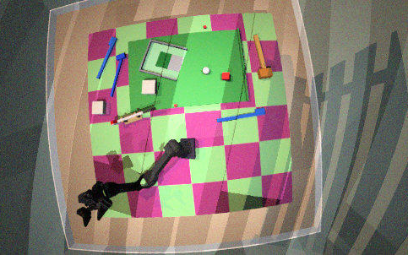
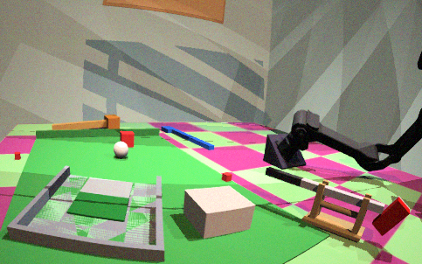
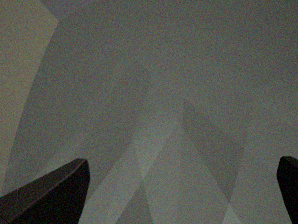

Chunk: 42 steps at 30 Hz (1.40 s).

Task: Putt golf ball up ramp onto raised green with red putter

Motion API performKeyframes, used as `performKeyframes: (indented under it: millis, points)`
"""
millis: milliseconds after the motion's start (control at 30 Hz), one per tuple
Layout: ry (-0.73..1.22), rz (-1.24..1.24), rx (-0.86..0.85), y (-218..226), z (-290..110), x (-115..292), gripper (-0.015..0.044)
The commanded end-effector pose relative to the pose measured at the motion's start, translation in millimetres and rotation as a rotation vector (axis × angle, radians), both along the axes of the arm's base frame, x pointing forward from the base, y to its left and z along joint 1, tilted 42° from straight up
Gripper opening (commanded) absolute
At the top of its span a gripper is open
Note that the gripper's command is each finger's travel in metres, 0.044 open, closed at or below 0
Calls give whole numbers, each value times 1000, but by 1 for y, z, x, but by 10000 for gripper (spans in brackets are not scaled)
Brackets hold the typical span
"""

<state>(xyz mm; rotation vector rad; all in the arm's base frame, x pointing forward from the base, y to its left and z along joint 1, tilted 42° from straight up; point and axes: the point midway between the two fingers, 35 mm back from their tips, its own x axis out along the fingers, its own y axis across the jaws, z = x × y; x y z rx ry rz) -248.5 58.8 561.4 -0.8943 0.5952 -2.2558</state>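
- The red putter [image 2: 326, 191] is lying across a small wooden stand [image 2: 339, 214] on the checkered tabletop [image 1: 239, 169], just off the green mat's [image 2: 160, 175] near edge, its red head [image 2: 390, 215] pointing away from the ramp.
- Its long shaft is running roughly along that mat edge.
- The golf ball [image 1: 205, 70] is resting on the mat, beside a red cube [image 1: 225, 76].
- My end effector [image 1: 88, 211] is hanging at the tabletop's corner, well apart from the putter (fingers spread wide, gripping nothing).
- My wrist view is showing only wall; the putter's grip end is hard to make out.
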Motion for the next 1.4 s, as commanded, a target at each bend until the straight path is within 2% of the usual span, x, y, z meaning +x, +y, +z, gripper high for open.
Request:
performKeyframes:
  millis: [0, 33, 333, 633, 800, 1000, 1167, 1367]
  points:
    - [9, 2, 2, -2, 1, 2, 426]
    - [37, 9, 9, -7, 5, 8, 440]
    - [485, 170, 110, -93, 39, 119, 440]
    - [952, 448, 207, -165, 19, 257, 440]
    - [1193, 648, 260, -188, -18, 333, 440]
    - [1452, 928, 329, -196, -79, 411, 440]
    - [1645, 1210, 402, -186, -143, 463, 440]
    - [1818, 1604, 519, -153, -223, 502, 440]
